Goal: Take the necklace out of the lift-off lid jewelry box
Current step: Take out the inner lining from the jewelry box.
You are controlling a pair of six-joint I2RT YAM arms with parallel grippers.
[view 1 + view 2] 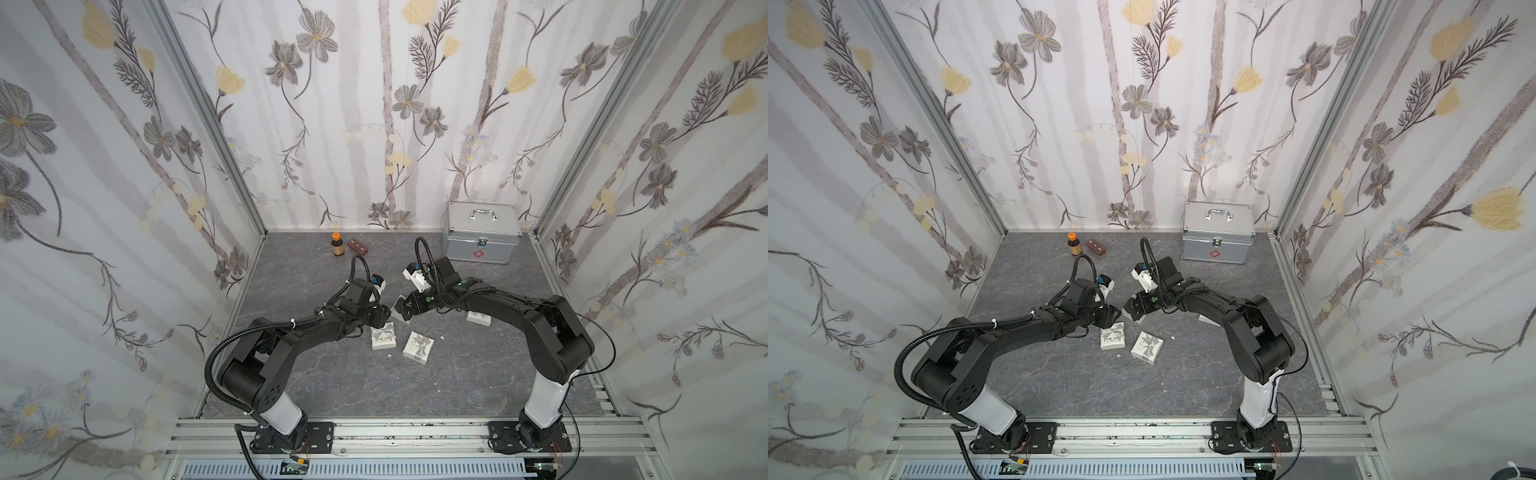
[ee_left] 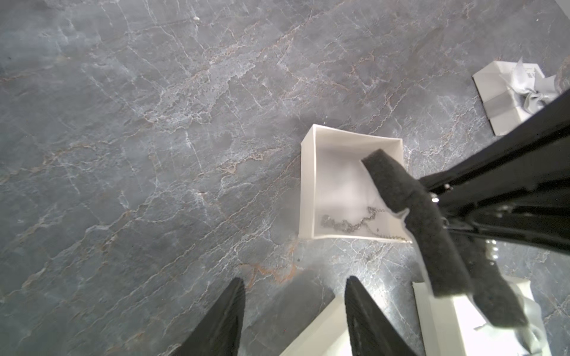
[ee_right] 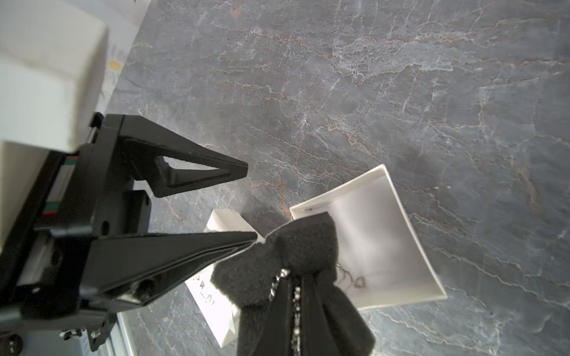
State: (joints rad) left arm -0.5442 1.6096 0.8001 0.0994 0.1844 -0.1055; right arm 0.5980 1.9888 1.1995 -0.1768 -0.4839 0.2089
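The necklace [image 2: 348,223] lies mostly inside the open box [image 2: 307,185], heaped on the floor along one wall. One strand climbs past that wall to a black foam pad [image 2: 416,222] that hangs over the box. The right gripper [image 3: 294,292] is clamped tight on this pad, so the chain sits just below and beside its closed jaws, with a few links showing on the pad next to them. The left gripper [image 2: 293,280] stops just short of the box. Its jaws are partly apart with nothing between them, and the chain is clear of them. One left finger [image 3: 216,243] comes up close to the pad's corner, but whether it touches cannot be told.

There is one necklace, one foam pad and one open box. Two closed white boxes with bows [image 1: 382,337] [image 1: 418,347] sit near the open box, toward the arms' bases. A fourth white box [image 1: 478,318] lies beside the open box under the right arm. Beyond the open box, by the back wall, stand one small bottle [image 1: 337,245], one brown bar [image 1: 358,246] and one metal case [image 1: 482,232].

Both arms rise from the front rail, with the elbows bent outward. The forearms lean in over the table [image 1: 374,386] and meet at the open box, wrists tipped down.
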